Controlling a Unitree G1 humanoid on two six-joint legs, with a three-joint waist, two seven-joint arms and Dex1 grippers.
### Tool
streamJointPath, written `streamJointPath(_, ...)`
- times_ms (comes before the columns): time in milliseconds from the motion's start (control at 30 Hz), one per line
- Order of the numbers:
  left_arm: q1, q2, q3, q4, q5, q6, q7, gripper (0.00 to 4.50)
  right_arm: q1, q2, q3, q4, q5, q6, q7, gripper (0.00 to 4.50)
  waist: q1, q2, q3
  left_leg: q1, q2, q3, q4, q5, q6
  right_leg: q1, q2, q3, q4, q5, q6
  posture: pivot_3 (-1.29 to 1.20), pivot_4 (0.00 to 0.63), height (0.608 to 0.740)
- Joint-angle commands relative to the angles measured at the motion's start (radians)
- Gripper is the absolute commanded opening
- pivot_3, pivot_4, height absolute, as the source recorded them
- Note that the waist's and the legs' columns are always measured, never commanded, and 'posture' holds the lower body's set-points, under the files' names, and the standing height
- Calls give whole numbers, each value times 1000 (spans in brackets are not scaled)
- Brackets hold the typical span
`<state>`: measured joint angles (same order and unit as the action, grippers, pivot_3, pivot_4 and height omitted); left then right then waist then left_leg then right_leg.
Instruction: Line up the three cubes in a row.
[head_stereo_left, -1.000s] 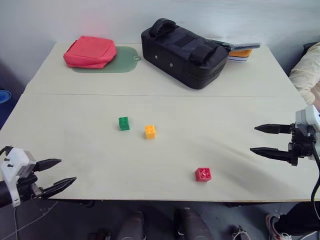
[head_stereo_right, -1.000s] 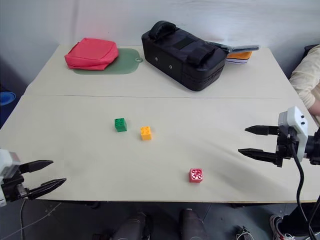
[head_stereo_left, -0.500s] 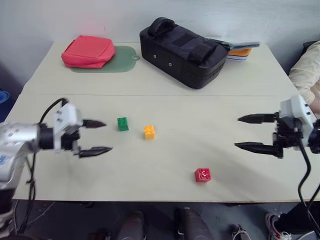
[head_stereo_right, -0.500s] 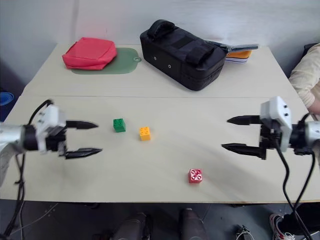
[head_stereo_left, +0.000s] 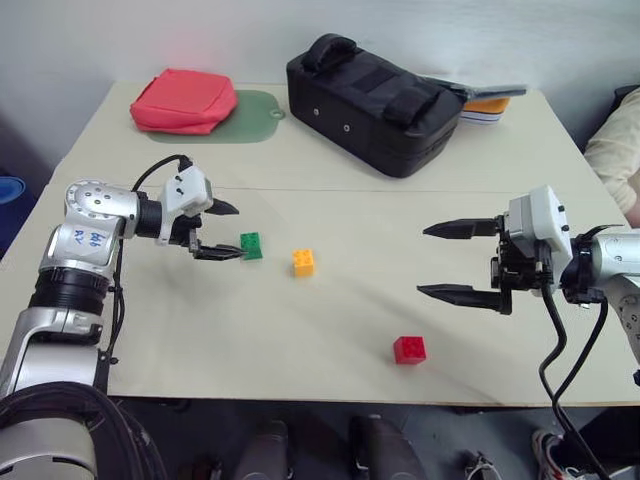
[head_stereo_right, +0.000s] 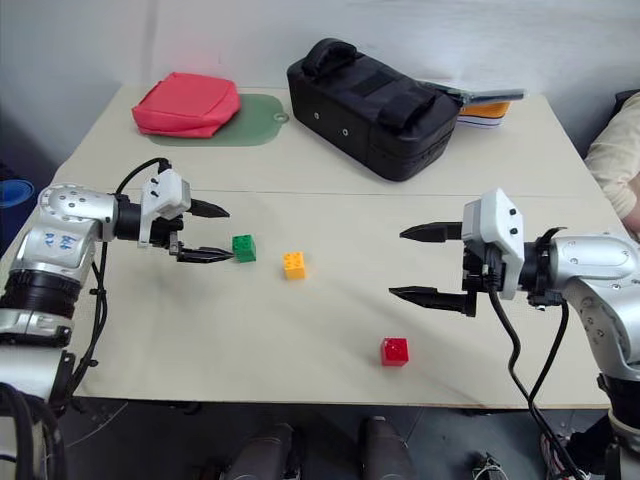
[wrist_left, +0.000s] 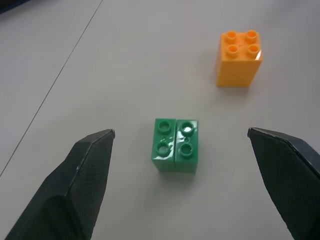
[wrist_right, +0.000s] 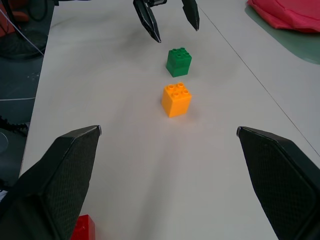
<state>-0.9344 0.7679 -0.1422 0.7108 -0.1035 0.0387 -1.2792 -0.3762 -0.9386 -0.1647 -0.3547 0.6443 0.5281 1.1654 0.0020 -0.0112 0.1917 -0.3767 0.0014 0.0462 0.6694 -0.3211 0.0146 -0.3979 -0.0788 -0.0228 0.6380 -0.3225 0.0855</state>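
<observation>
Table (head_stereo_left: 330, 370) carries everything. Right gripper (head_stereo_left: 458, 261) hangs spread wide, empty, over open table behind the red cube (head_stereo_left: 409, 349), which sits off-line near the front edge. Left gripper (head_stereo_left: 226, 231), fingers apart, lines up on the green cube (head_stereo_left: 250, 245); orange cube (head_stereo_left: 304, 262) just beside it.
</observation>
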Motion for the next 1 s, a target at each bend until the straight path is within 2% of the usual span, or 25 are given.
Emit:
streamJointPath(33, -79, -55, -27, 134, 53, -61, -6, 4500, -9, -7, -22, -33, 11, -10, -6, 4475, 4, 0, 0, 0, 0, 0, 1, 0, 0, 0, 0, 0, 0, 0, 0, 0, 150, 740)
streamJointPath(267, -161, -125, -41, 323, 125, -142, 14, 4500, -24, -1, -19, -43, 13, -9, -27, 4475, -4, -1, 0, -4, 0, 0, 6, -1, 2, -2, 0, -1, 0, 1, 2, 0, 150, 740)
streamJointPath(400, -183, -142, -55, 383, 167, -178, 19, 4500, -20, -1, -22, -55, 18, -7, -38, 4475, -3, -1, 0, -17, -1, 0, 13, -1, 2, -15, 0, -1, 8, 1, 3, 0, 150, 740)
streamJointPath(533, -199, -155, -46, 419, 177, -184, 5, 3619, -14, 1, -23, -65, 18, -8, -50, 4500, -1, -1, 0, -17, -1, 0, 13, -1, 2, -15, 0, -1, 8, 1, 3, 0, 150, 740)
streamJointPath(767, -197, -160, -38, 434, 192, -200, -11, 1475, -11, 4, -14, -64, 11, -15, -59, 4500, -1, -1, 0, -17, -1, 0, 14, -1, 2, -15, 0, -1, 8, 2, 3, 0, 150, 740)
streamJointPath(1000, -149, -110, -23, 352, 168, -242, -92, 1487, -11, -2, -13, -60, 9, -15, -55, 4500, -5, -1, 0, -16, -1, 0, 13, -1, 2, -15, 0, -1, 8, 2, 3, 0, 150, 740)
